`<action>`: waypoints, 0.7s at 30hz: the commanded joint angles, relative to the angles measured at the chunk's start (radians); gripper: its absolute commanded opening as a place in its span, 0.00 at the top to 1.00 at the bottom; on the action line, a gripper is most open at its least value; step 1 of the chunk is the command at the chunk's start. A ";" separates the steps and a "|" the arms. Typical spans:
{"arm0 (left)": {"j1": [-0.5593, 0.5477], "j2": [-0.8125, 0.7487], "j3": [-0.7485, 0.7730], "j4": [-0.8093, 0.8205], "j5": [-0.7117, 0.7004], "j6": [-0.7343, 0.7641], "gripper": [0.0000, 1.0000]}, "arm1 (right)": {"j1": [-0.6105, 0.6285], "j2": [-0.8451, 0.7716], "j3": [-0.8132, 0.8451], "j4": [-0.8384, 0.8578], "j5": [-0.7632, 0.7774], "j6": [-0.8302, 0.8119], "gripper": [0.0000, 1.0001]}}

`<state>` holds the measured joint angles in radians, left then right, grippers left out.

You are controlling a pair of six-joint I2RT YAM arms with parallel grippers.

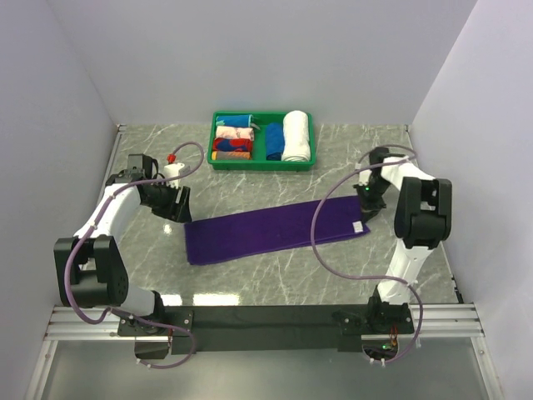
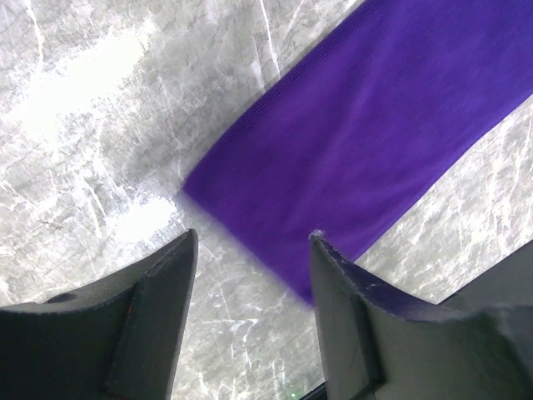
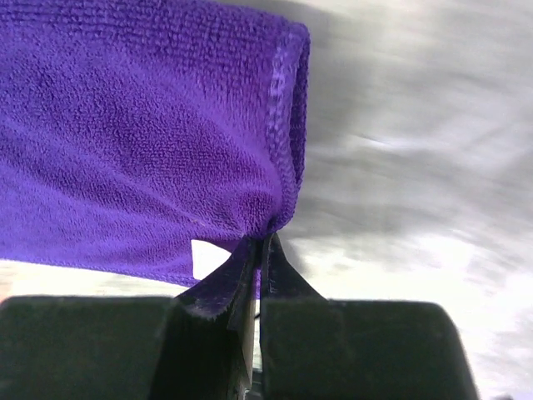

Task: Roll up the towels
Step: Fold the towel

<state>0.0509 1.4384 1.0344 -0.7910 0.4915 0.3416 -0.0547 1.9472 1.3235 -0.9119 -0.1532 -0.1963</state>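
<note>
Right fingers (image 3: 218, 293) clamped on purple towel (image 3: 125, 125) at its short hem, where I'd start the roll | left fingers (image 2: 154, 312) apart over the opposite end, placed, I judge, to steady it

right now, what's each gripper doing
left gripper: open, above the purple towel end
right gripper: shut on the purple towel edge

No text, brand, number or sign can be read in any view; the small white tag (image 3: 208, 258) at the hem of the purple towel (image 3: 125, 142) looks blank.
</note>
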 commanded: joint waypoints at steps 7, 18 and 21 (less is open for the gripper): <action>-0.002 0.000 0.056 -0.004 0.010 -0.012 0.28 | -0.059 -0.116 0.079 -0.096 -0.008 -0.118 1.00; -0.002 0.016 0.087 -0.027 0.032 -0.064 0.01 | 0.162 -0.206 -0.013 -0.111 -0.184 -0.086 1.00; 0.000 0.013 0.092 -0.033 0.030 -0.076 0.01 | 0.206 -0.200 -0.032 -0.099 -0.244 -0.078 1.00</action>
<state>0.0509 1.4578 1.0840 -0.8089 0.5003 0.2924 0.1188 1.7859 1.3106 -1.0069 -0.3080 -0.2882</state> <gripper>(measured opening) 0.994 0.020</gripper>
